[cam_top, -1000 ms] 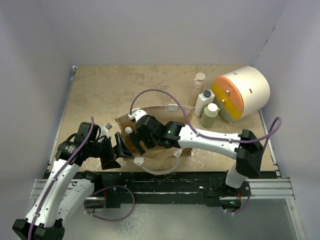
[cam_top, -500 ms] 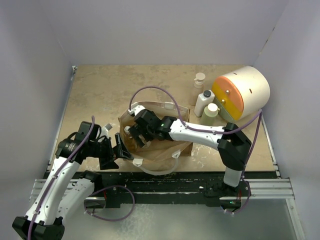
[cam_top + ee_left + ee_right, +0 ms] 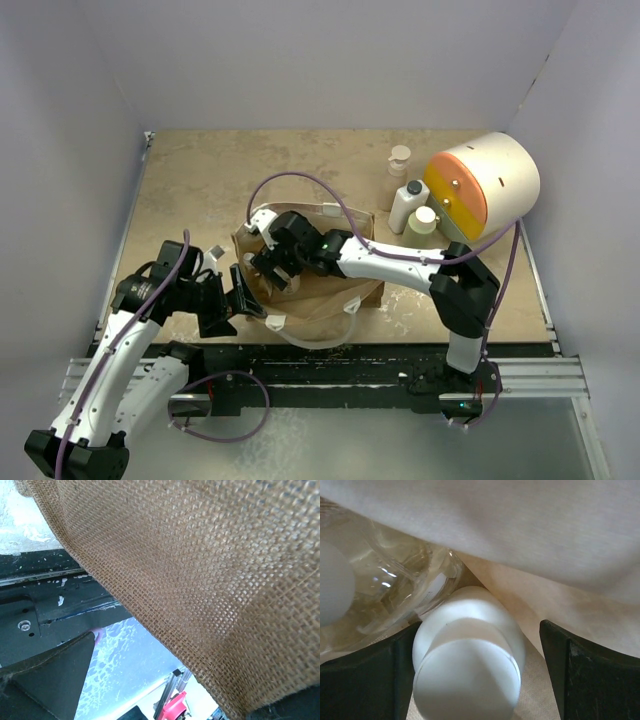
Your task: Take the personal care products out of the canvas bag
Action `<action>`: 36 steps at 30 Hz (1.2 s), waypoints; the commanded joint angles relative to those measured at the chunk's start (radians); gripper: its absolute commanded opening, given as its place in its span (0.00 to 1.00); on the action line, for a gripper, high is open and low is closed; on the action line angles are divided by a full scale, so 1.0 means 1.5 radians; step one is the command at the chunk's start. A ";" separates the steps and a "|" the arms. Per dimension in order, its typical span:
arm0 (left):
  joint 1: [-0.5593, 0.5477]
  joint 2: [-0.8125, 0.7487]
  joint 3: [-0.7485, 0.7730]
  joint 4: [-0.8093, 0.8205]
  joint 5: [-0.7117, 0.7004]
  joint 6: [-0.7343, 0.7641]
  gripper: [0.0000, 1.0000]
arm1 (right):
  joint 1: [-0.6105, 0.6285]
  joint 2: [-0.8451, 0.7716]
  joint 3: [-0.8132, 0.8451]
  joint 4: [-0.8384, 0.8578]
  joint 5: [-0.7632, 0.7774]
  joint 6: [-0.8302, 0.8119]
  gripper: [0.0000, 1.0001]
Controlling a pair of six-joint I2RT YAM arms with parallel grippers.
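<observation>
At frame centre, the right gripper [image 3: 268, 266] sits inside the canvas bag [image 3: 320, 305], released, straddling a white-capped bottle [image 3: 470, 665]. The left gripper [image 3: 243, 293], also released, touches the bag's left side.

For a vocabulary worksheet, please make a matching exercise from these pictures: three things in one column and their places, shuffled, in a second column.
1. white round bottle cap
2. large white cylinder with orange and yellow end
3. white bottle with black cap

a. standing upright beside the cylinder
b. between the fingers of the right gripper, inside the tan canvas bag
c. lying on its side, far right of the table

Pairs: 1-b, 2-c, 3-a
</observation>
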 commanded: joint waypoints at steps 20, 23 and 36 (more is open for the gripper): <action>0.001 0.008 0.037 0.011 -0.034 -0.012 0.99 | -0.014 -0.097 0.059 -0.009 -0.006 0.072 0.15; 0.001 0.007 0.050 0.010 -0.042 -0.014 0.99 | -0.019 -0.128 0.078 -0.032 0.013 0.079 0.03; 0.001 0.007 0.039 0.036 -0.027 -0.010 0.99 | -0.032 -0.278 0.076 -0.077 0.044 0.173 0.00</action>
